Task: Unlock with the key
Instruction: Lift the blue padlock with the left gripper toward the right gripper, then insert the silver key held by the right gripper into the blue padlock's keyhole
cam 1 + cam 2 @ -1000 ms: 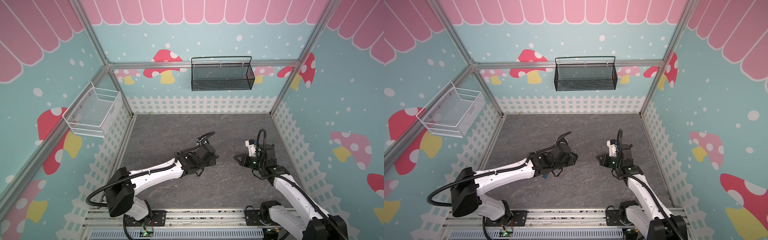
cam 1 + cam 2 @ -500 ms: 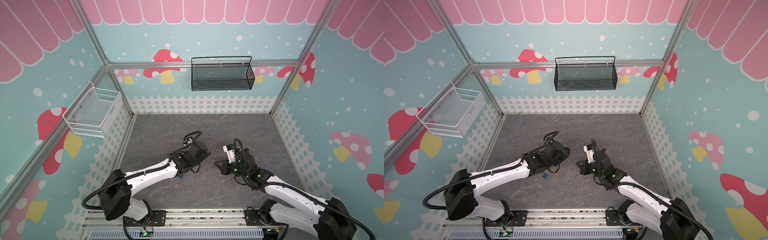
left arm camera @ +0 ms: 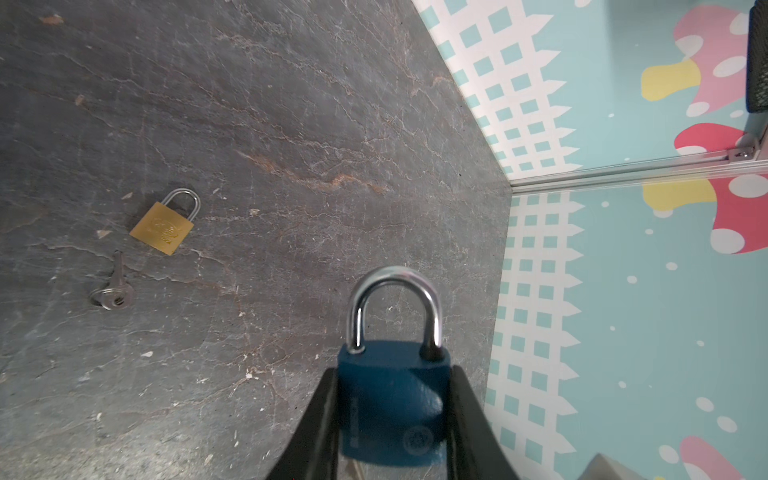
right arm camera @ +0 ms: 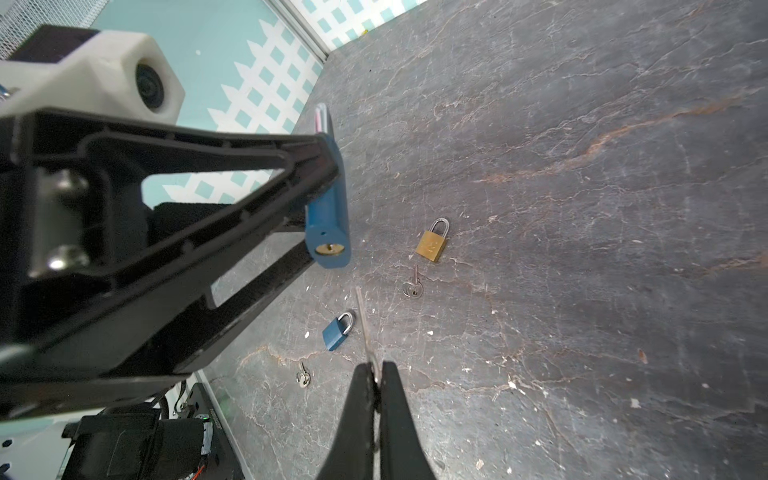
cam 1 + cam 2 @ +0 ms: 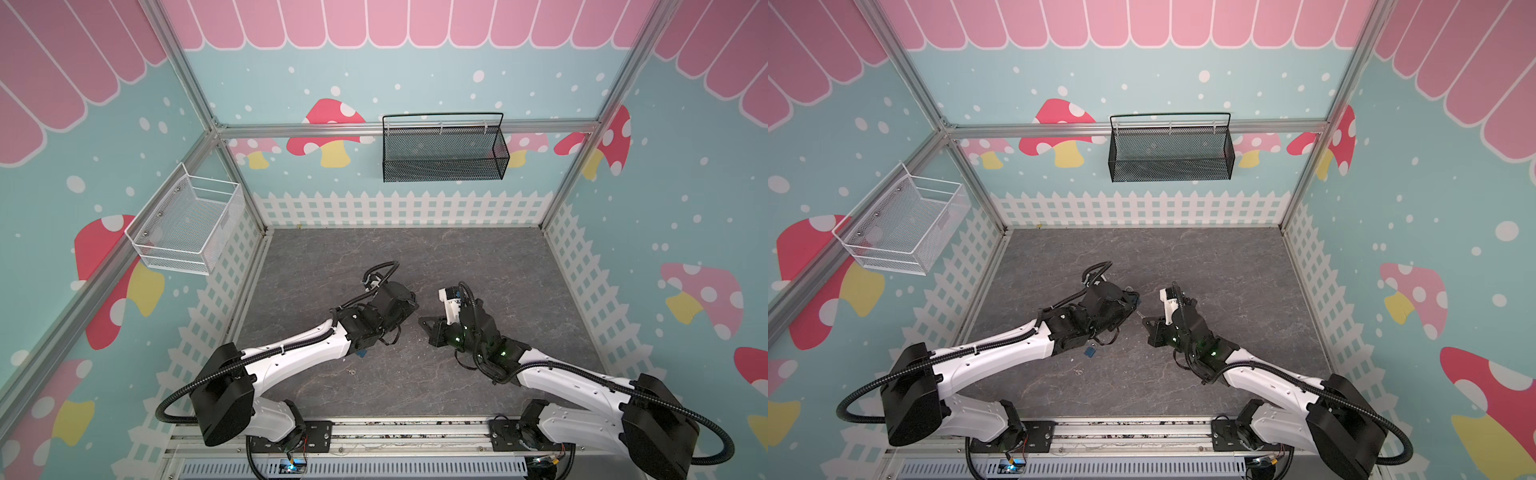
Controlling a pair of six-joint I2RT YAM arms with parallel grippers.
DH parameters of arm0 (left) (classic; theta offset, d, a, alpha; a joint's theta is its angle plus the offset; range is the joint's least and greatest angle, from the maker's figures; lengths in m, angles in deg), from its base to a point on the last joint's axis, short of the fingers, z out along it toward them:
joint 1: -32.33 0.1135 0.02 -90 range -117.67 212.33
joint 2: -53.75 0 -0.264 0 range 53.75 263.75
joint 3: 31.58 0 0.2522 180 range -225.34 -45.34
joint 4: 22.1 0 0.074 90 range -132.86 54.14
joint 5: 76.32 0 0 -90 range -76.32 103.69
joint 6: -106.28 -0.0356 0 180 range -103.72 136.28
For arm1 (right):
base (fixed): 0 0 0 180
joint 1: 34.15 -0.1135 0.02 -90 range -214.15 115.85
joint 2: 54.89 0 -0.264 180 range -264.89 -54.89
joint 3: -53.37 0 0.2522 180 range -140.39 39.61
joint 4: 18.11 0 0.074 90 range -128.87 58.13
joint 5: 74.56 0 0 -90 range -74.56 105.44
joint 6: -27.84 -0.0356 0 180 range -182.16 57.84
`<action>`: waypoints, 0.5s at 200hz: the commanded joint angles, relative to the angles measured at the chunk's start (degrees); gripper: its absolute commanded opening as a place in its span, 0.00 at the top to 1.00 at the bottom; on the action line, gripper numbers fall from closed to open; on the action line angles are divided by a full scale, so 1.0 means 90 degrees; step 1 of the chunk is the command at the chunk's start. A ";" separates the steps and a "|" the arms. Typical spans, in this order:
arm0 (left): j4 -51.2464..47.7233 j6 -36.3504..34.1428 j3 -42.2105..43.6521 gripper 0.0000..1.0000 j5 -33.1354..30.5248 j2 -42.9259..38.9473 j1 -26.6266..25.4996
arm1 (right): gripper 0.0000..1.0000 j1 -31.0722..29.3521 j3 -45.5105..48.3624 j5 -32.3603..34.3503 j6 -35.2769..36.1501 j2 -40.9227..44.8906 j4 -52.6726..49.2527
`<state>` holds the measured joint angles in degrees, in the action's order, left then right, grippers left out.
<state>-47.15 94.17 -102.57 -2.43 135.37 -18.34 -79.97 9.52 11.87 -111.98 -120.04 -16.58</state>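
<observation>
- My right claw (image 4: pixel 376 370) pinches the key (image 4: pixel 363 320), blade forward for insertion.
- My left claw (image 3: pixel 394 374) clamps the blue padlock (image 4: pixel 328 224) aloft, keyhole (image 4: pixel 329 248) facing the key, just apart.
- Spare brass padlock (image 4: pixel 432 245) lies on the counter (image 4: pixel 582 291) beyond.

Surface: dark grey, stone-patterned tabletop (image 5: pixel 415 257) with pale and rusty veins, closed in by printed walls.
Brass padlock (image 3: pixel 163 227): lies flat on the open tabletop, its shackle closed.
Ringed key (image 3: pixel 113 291): lies flat just beside the brass padlock's body end, not touching it.
Small blue padlock (image 4: pixel 337 330): lies flat near the brass padlock, beyond the ringed key.
Small key (image 4: pixel 303 376): farthest from the brass padlock, past the small blue padlock and apart from it.
Pale flecks (image 3: pixel 146 354): scattered around the brass padlock.
</observation>
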 commanded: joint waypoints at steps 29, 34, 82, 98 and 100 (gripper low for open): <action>0.0322 0.0243 0.0031 1.00 -0.0138 -0.0085 0.0045 | 1.00 -0.0052 -0.0093 0.0302 -0.0203 0.0217 0.0350; 0.0318 0.0242 0.0022 1.00 -0.0152 -0.0085 0.0045 | 1.00 -0.0055 -0.0103 0.0290 -0.0206 0.0210 0.0359; 0.0356 0.0285 -0.0024 1.00 -0.0036 -0.0048 0.0040 | 1.00 -0.0084 -0.0187 0.0543 -0.0261 0.0167 0.0287; 0.0356 0.0284 -0.0018 1.00 -0.0042 -0.0056 0.0045 | 1.00 -0.0084 -0.0191 0.0550 -0.0267 0.0214 0.0343; 0.0356 0.0287 -0.0015 1.00 -0.0044 -0.0056 0.0045 | 1.00 -0.0079 -0.0192 0.0545 -0.0266 0.0223 0.0345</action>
<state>-46.08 95.44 -102.57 -2.35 135.39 -18.34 -80.08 9.43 15.02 -113.23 -118.81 -14.70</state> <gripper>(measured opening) 0.299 0.051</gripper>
